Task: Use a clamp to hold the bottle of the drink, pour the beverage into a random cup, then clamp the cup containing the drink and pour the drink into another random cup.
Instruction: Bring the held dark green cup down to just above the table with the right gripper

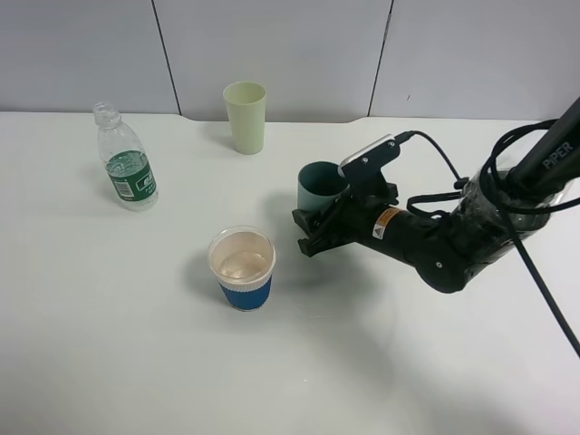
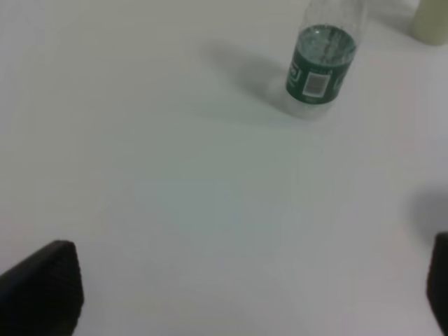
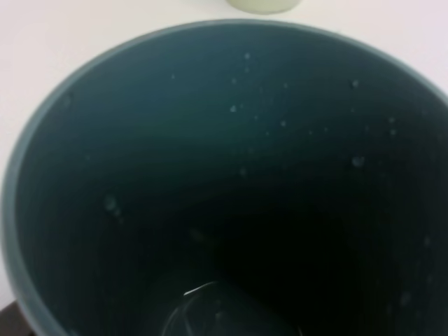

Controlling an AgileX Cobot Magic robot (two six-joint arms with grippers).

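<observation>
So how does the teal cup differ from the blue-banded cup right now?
The teal cup is plain teal with a dark inside; the blue-banded cup has a white rim, pale inside and blue lower band. The teal cup sits at the right claw; the blue-banded cup stands free. The blue-banded cup holds liquid; the teal cup shows only droplets. Both are upright.

Looks like a robotics lab test bench, not a home or kitchen. A plain white table [image 1: 109, 344] is set against grey partition panels [image 1: 272, 54] with dark vertical seams. A black robot arm [image 1: 453, 245] marked "PIPER", with loose black cables [image 1: 535, 263] and a warning sticker, is seen over the tabletop. Only a few props are laid out well apart: a water bottle [image 1: 127, 163], a pale green tumbler [image 1: 245, 116], a teal cup [image 1: 319, 186], a blue-banded cup [image 1: 242, 267]. No household furnishings are shown.
</observation>
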